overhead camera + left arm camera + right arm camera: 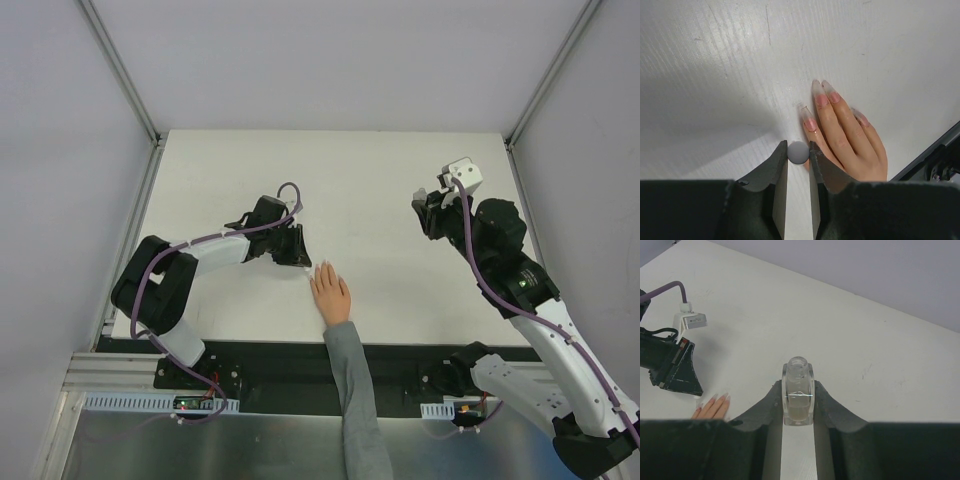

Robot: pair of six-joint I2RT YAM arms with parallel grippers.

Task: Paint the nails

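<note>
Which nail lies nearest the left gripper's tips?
The nail on the outermost finger, leftmost in the left wrist view, just beyond the left gripper's grey knob; others lie farther.

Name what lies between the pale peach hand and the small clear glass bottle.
Nothing: bare white tabletop separates hand and bottle, clearest in the top external view.

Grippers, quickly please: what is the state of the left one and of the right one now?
Left gripper: closed on a small grey round piece.
Right gripper: closed on the small clear bottle.
</note>
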